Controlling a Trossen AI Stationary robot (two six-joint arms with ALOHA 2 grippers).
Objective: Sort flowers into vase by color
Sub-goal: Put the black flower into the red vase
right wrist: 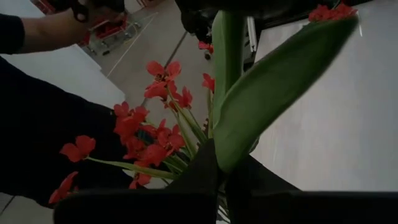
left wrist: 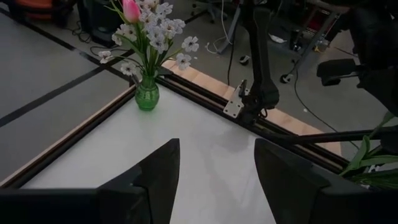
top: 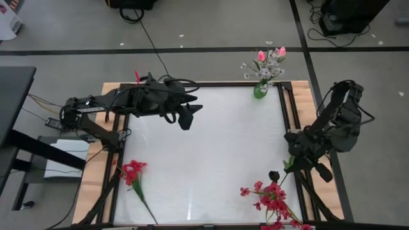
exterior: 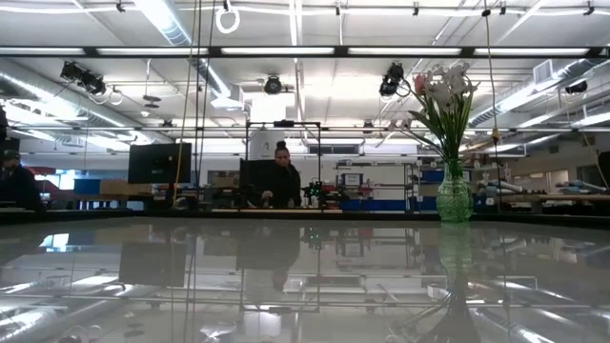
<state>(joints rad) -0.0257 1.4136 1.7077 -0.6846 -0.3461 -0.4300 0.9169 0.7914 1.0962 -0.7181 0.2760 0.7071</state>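
Observation:
A green glass vase (top: 260,90) (exterior: 454,195) (left wrist: 147,94) stands at the table's far right edge, holding white sprays and pink tulips. My right gripper (top: 290,163) (right wrist: 221,169) is at the right edge, shut on a green-stemmed flower whose dark bud (top: 273,174) sticks out toward the table's middle. A bunch of red flowers (top: 271,199) (right wrist: 155,134), held with it, hangs over the near right corner. One red flower (top: 133,172) lies near the left edge. My left gripper (top: 189,115) (left wrist: 216,180) hangs open over the far left part of the table, touching nothing. My right gripper pinches the dark-budded flower between its two fingers, at the stem where a broad green leaf (right wrist: 239,140) starts. Stem (right wrist: 227,56) and leaf run forward past the fingertips. The flower is clear of the table.
Black rails and a wooden border (top: 295,105) frame the white table. The other arm's base (left wrist: 258,93) stands by the right rail. A person's hand and dark sleeve (right wrist: 37,31) show beyond the table's near edge. Another person (exterior: 282,181) is far off in the room.

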